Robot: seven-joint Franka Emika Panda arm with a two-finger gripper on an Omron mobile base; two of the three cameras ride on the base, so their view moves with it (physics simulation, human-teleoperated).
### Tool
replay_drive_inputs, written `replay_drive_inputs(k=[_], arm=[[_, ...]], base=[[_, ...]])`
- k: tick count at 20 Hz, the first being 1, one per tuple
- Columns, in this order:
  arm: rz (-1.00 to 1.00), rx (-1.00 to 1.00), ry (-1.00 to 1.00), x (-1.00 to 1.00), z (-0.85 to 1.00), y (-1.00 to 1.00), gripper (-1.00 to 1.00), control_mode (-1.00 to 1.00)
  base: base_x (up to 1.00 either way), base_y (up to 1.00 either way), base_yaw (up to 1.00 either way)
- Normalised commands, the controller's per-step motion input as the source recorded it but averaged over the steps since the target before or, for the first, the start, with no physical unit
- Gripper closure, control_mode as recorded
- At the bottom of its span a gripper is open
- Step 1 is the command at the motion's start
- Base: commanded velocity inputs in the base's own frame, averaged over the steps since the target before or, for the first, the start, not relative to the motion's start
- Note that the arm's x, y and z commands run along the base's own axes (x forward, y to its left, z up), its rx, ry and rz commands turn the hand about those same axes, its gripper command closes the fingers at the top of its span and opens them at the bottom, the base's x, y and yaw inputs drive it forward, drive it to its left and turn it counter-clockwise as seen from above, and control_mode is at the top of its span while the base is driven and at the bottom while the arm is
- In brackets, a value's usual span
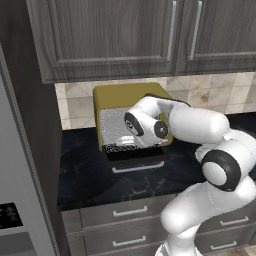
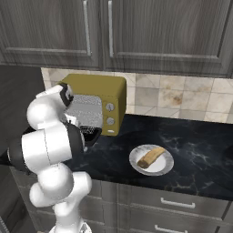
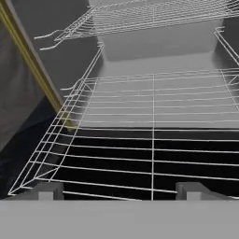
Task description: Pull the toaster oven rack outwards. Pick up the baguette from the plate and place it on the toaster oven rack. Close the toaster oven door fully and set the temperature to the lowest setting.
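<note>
Silvery wire rack [image 3: 153,140] drawn out over lowered door [image 1: 136,159], claw [image 3: 121,190] released, baguette [image 2: 151,157] on plate [image 2: 163,169].

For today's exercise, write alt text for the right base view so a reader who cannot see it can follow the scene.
A baguette lies on a plate on the dark counter, to the right of a yellow toaster oven. The robot's white arm reaches toward the oven's open front from the left.

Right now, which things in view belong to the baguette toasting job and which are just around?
For the job: toaster oven, toaster oven door, toaster oven rack, baguette, plate.
Just around: upper cabinets, drawers, tiled backsplash.
</note>
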Motion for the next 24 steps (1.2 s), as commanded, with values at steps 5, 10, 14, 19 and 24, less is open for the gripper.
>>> replay_drive_inputs(k=[5, 10, 14, 19, 24], arm=[[0.00, 0.00, -0.36, -1.00, 1.00, -0.06, -1.00, -1.00], [0.00, 0.00, -0.16, -1.00, 1.00, -0.01, -1.00, -1.00], [0.00, 0.00, 0.00, -0.62, 1.00, -0.04, -1.00, -1.00], [0.01, -0.01, 0.07, -0.04, 1.00, -0.11, -1.00, -1.00], [0.02, 0.00, 0.01, -0.03, 0.86, -0.40, -1.00, -1.00]], base=[[0.00, 0.00, 0.00], [0.00, 0.00, 0.00], [0.00, 0.00, 0.00], [0.00, 0.00, 0.00], [0.00, 0.00, 0.00]])
